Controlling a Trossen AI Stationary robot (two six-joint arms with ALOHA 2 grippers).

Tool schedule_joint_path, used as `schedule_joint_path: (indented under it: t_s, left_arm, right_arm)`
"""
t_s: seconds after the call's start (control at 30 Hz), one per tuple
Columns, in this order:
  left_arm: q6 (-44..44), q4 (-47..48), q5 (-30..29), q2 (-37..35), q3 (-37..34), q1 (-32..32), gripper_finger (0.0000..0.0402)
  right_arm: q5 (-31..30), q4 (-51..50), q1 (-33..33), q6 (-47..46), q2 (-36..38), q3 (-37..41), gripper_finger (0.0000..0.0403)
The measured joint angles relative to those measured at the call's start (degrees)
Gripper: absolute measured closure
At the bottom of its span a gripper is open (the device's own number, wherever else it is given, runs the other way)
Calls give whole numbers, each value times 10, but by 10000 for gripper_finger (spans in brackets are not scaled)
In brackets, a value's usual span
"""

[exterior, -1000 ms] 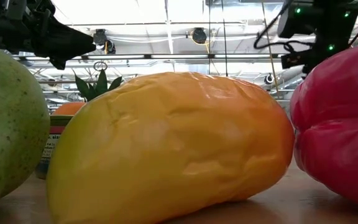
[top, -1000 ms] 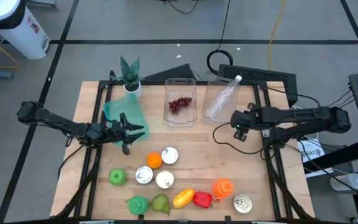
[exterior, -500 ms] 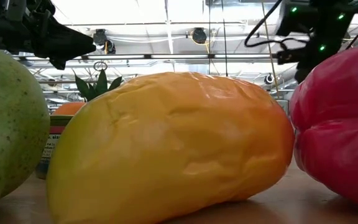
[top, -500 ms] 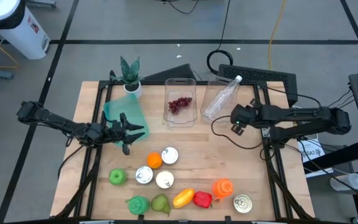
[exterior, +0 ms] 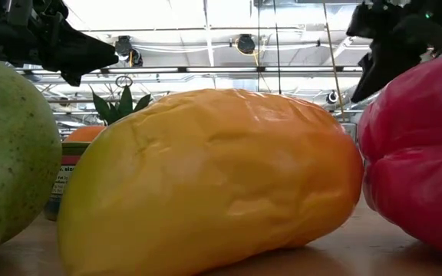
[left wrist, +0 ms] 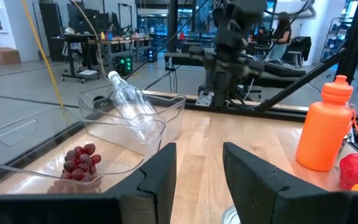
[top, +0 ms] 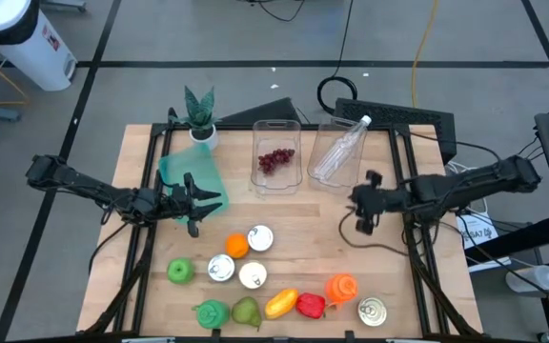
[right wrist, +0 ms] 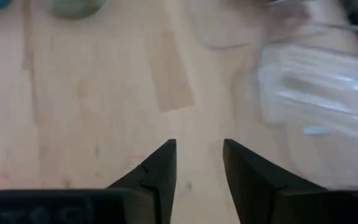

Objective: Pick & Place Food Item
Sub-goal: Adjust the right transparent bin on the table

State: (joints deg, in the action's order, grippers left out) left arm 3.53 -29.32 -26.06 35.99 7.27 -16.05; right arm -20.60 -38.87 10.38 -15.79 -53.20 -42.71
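Behind mango (exterior: 206, 184), table mostly hidden

- We see a robotics lab: a wooden worktop (top: 294, 233) on a taped concrete floor (top: 208, 38).
- Behind it we see desks (left wrist: 82, 40), black metal framing (left wrist: 353, 43) and a seated person (left wrist: 283, 28).

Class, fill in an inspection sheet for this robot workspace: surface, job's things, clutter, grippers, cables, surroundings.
Surface: wooden table.
Job's things: grapes in a clear container; mango, red pepper, orange.
Clutter: tins, orange bottle, potted plant, clear bottle.
Grippers: left gripper open, empty; right gripper open, empty, above bare wood.
Cables: black cable looping under the right arm.
Surroundings: workshop room; desks and a seated person nearby.
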Motion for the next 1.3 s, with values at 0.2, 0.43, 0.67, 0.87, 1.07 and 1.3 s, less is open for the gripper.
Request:
schedule_joint_path:
  t_s: [0.2, 0.43, 0.67, 0.87, 1.07, 1.3]
  left_arm:
    - [0, 0, 0, 0, 0, 0, 261]
    - [-2, 0, 0, 0, 0, 0, 261]
    - [-2, 0, 0, 0, 0, 0, 261]
    - [-2, 0, 0, 0, 0, 0, 261]
    - [-2, 0, 0, 0, 0, 0, 261]
    - [-5, -1, 0, 0, 0, 0, 261]
  right_arm:
    - [-32, 85, 10, 4, -78, 56, 327]
    - [-87, 159, -6, 46, -119, 63, 354]
    - [-139, 116, -68, 15, -133, 64, 370]
    - [-151, 117, -112, 14, -132, 81, 374]
    - [-150, 117, -150, -13, -133, 98, 374]
    - [-130, 156, -159, 15, -131, 100, 374]
